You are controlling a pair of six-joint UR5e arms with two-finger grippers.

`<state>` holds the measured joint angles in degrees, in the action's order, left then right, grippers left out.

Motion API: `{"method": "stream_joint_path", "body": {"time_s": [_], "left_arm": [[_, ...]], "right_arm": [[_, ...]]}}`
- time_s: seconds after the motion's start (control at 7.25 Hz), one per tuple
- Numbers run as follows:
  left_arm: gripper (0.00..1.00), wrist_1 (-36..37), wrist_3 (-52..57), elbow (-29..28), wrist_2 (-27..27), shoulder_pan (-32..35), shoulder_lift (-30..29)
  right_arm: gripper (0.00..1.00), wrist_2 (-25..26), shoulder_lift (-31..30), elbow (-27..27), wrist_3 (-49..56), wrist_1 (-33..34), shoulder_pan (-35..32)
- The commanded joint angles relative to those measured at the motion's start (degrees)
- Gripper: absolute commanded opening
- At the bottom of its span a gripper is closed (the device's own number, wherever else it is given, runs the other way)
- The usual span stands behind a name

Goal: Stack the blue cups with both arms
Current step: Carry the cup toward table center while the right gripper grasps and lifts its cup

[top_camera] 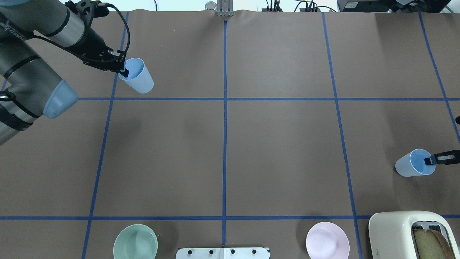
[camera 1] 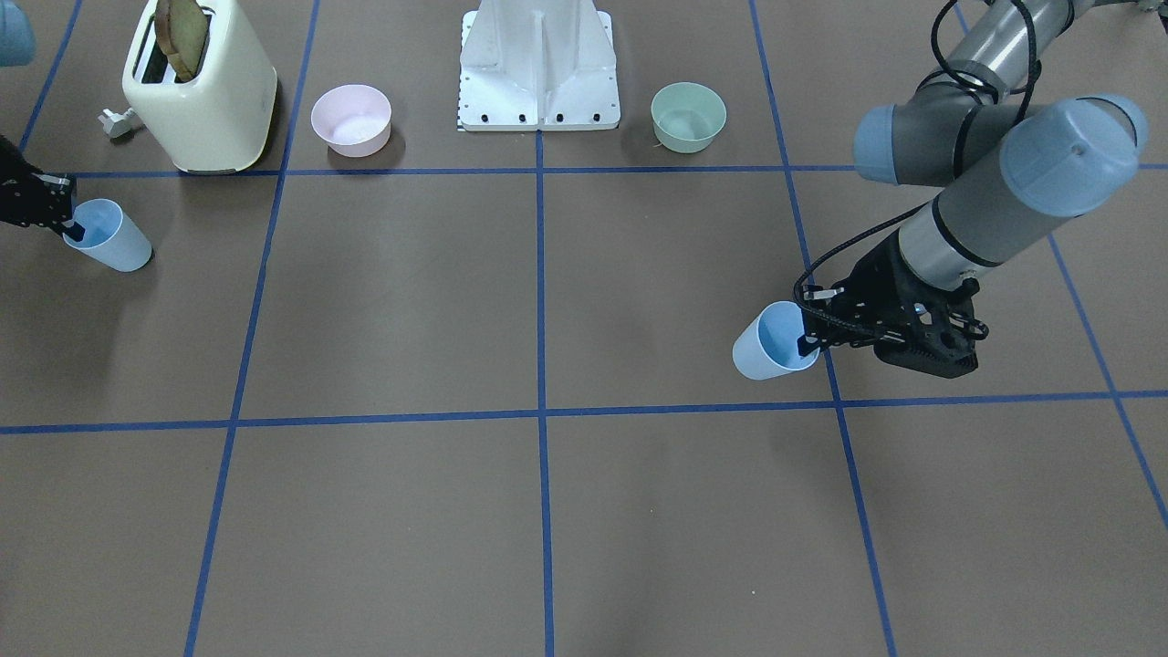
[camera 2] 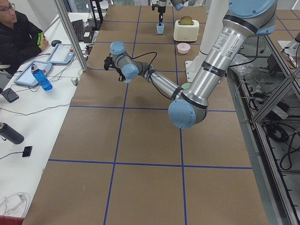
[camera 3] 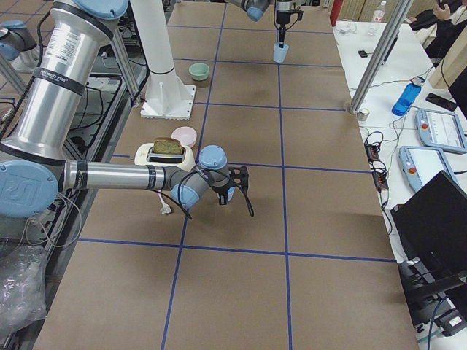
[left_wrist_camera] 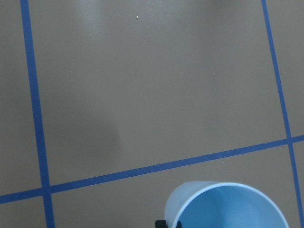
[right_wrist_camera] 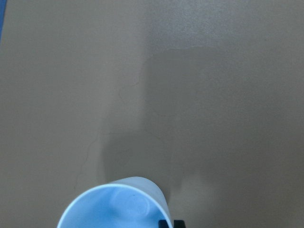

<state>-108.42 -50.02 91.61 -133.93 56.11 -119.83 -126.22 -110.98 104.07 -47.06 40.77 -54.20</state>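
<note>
Two pale blue cups are each held by the rim, far apart. My left gripper is shut on the rim of one blue cup, one finger inside it; in the front view this gripper and its cup are at the right. My right gripper is shut on the rim of the other blue cup, at the front view's left edge. Both cups hang upright and seem a little above the table. Each wrist view shows only its own cup's mouth: left, right.
A cream toaster with a bread slice stands near the right arm's cup. A pink bowl and a mint-green bowl flank the white base. Blue tape lines grid the brown table.
</note>
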Motion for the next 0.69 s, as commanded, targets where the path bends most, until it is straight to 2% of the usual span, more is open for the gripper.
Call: {"method": "stream_joint_path", "body": {"time_s": [0.0, 0.28, 0.55], "left_arm": [[0.00, 0.49, -6.02, 0.84, 1.38, -2.75, -1.89], [0.00, 0.58, -13.22, 1.20, 7.68, -9.58, -4.87], [0.00, 0.58, -18.86, 1.29, 11.92, -14.34, -6.89]], "right_arm": [[0.00, -4.00, 0.58, 1.13, -0.05, 0.19, -3.08], [0.00, -7.45, 2.86, 1.05, -0.05, 0.89, -6.34], [0.00, -8.33, 8.20, 2.71, 0.04, 9.80, -9.50]]}}
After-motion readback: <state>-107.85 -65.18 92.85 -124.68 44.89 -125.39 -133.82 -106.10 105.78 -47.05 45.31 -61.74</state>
